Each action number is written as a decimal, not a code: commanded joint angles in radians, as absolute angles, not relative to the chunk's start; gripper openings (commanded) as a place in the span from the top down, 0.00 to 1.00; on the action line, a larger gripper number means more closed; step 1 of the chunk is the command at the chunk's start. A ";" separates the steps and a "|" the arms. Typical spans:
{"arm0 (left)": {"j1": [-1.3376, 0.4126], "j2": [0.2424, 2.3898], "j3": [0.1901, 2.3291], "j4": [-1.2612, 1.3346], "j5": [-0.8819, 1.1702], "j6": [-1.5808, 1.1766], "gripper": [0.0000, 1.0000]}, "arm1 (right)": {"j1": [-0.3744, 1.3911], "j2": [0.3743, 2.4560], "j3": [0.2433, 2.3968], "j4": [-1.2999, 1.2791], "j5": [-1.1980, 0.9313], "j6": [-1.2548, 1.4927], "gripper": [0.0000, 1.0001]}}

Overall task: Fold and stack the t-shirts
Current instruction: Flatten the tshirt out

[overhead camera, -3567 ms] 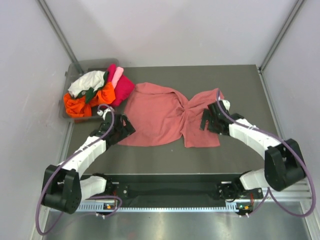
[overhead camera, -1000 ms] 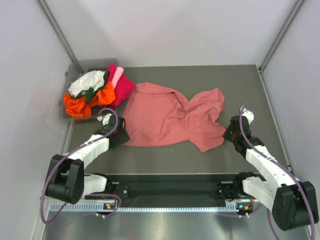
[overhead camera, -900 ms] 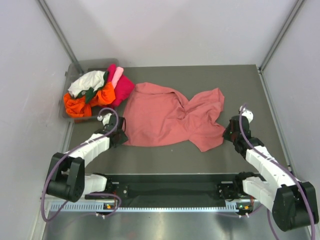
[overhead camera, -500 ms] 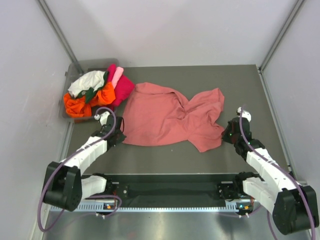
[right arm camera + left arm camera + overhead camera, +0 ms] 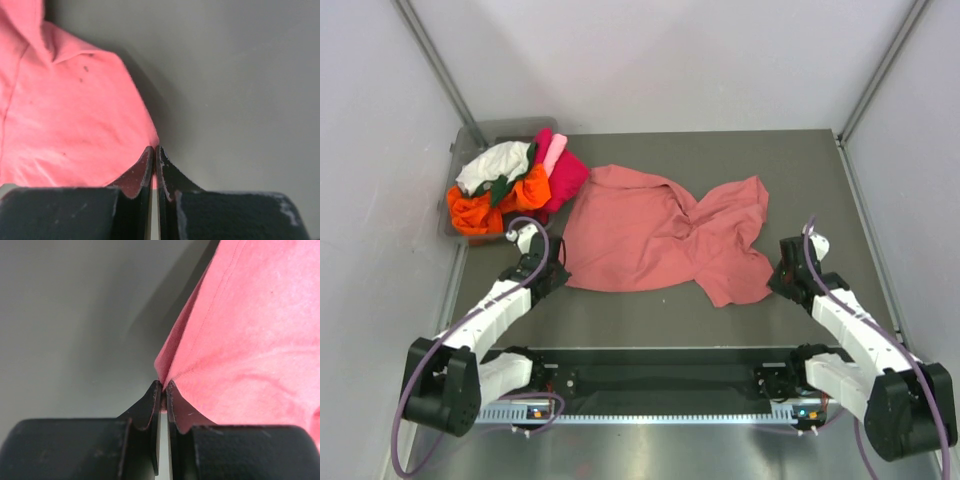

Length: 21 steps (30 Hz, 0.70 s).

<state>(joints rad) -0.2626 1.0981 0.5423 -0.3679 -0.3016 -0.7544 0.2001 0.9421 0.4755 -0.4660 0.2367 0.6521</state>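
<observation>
A salmon-pink t-shirt (image 5: pixel 660 235) lies crumpled and spread across the middle of the table, bunched at its centre. My left gripper (image 5: pixel 552 268) is shut on its near-left edge; in the left wrist view the cloth (image 5: pixel 250 330) is pinched between the closed jaws of the gripper (image 5: pixel 163 386). My right gripper (image 5: pixel 777 274) is shut on the shirt's near-right corner, and the right wrist view shows pink cloth (image 5: pixel 75 125) running into its tips (image 5: pixel 154 150). Other t-shirts (image 5: pixel 510 180) in orange, magenta, light pink, white and dark green are heaped at the back left.
The heap of t-shirts sits in a clear bin (image 5: pixel 470 140) at the table's back left corner. White walls with metal posts (image 5: pixel 435 60) close in the sides and back. Bare grey table (image 5: pixel 800 160) shows around the shirt.
The left gripper has shut on the shirt's left edge. The right gripper, now shut on its corner, has pulled that corner a little toward the near right.
</observation>
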 commanded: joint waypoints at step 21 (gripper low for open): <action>-0.261 1.121 0.805 -0.379 -0.167 -0.744 1.00 | 0.190 0.994 0.813 -0.422 0.104 0.520 1.00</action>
